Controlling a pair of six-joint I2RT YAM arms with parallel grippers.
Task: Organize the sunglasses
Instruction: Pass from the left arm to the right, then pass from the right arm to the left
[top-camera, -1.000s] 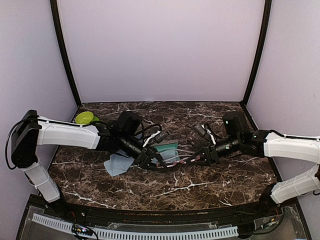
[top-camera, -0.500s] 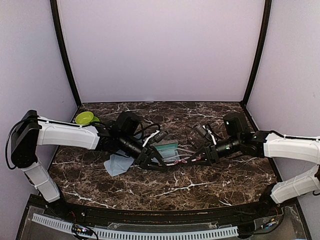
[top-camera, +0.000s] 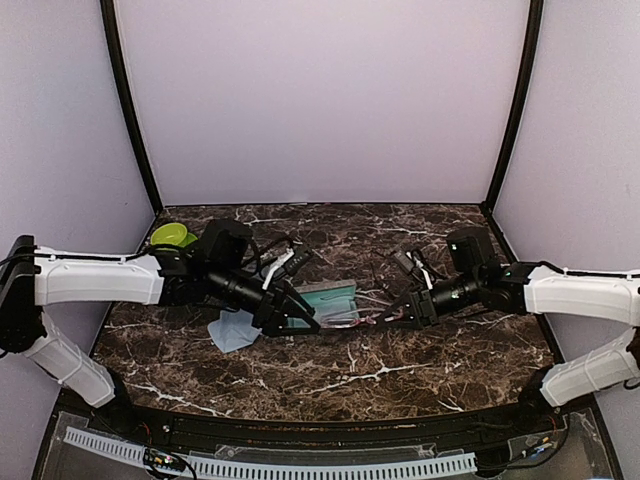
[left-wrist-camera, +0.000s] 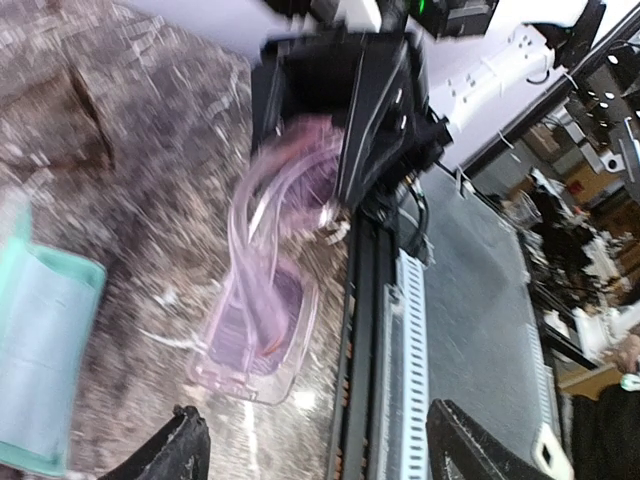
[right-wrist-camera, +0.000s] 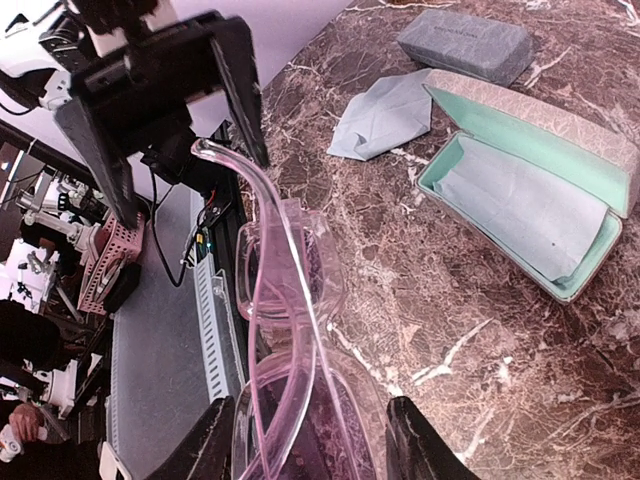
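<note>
Your right pincer (right-wrist-camera: 315, 440) is gripping the one pair of glasses (right-wrist-camera: 290, 300) that is showing, the pink pair. Its jaws are standing partly closed with the lens end pinched between them. The rest of the frame is reaching out ahead of its fingertips.

Your left pincer (right-wrist-camera: 170, 130) is facing the right one from the other end of the pair. Its jaws are standing wide and gripping nothing. One curved arm tip of the glasses is sitting right at its fingertips, and I cannot tell whether they are touching. Its wrist view is blurring.

Two cases are showing. One is lying open (right-wrist-camera: 540, 115) just beside the gap between the two pincers, on the far side of the glasses, with its mint lining facing up. The other one is lying closed (right-wrist-camera: 465, 42) just beyond the open one, farther from the right pincer.

Two blue cloths are showing. One is lying inside the open case (right-wrist-camera: 520, 205). The other one is lying loose (right-wrist-camera: 385, 115) on the marble table (right-wrist-camera: 480, 330), near the left pincer and beside the closed case.

One green bowl (top-camera: 172, 236) is sitting well behind the left pincer, at the table's far corner.
</note>
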